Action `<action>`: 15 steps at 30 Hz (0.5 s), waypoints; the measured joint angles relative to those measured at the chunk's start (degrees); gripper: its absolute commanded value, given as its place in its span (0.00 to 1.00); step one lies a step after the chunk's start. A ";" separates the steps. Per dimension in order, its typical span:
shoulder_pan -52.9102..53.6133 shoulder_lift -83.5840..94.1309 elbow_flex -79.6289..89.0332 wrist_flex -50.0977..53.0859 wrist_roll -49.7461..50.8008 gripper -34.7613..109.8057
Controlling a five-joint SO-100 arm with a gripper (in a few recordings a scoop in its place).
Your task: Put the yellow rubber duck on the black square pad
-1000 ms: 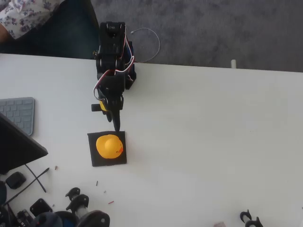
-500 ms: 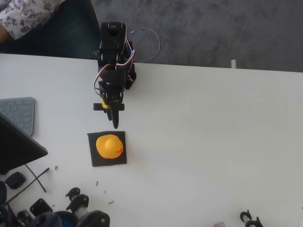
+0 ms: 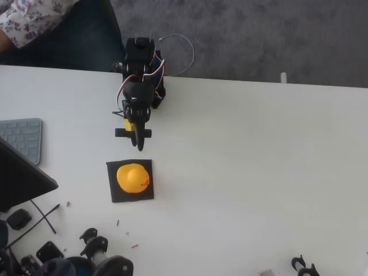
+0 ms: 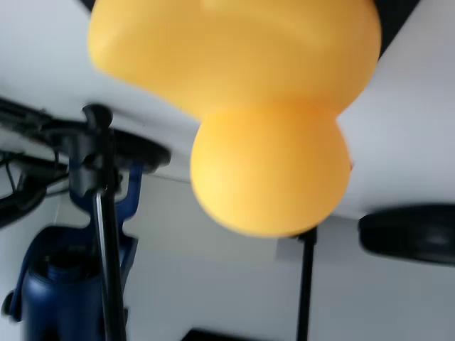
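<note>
The yellow rubber duck (image 3: 133, 177) sits on the black square pad (image 3: 130, 196), slightly toward the pad's upper half, with black margin showing all round it in the overhead view. Its small red-orange beak mark faces about 4 o'clock. The pad lies flat on the white surface (image 3: 247, 172) in the left-centre of that view, and holds nothing but the duck.

The black gripper (image 3: 138, 145) hangs at 12 o'clock from the duck, its tip apart from the pad's upper edge with a strip of bare surface between them. It has hold of nothing. Its fingers look drawn together into one narrow dark point from above, but how far apart they stand I cannot tell. The arm runs from there toward 12 o'clock to its base at the surface's far edge.

In the wrist view the duck (image 4: 270, 106) looms large and blurred, upside down in the picture, with dark corners of the pad (image 4: 394, 21) behind it.

At 9 o'clock from the pad a grey keyboard (image 3: 23, 138) lies at the left edge. Small black parts (image 3: 95, 247) are scattered near 7 o'clock along the lower edge
</note>
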 measured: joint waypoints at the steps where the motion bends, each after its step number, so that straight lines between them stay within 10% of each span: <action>1: 0.70 0.00 0.00 0.00 0.70 0.38; 15: 1.49 0.09 3.08 0.00 2.11 0.35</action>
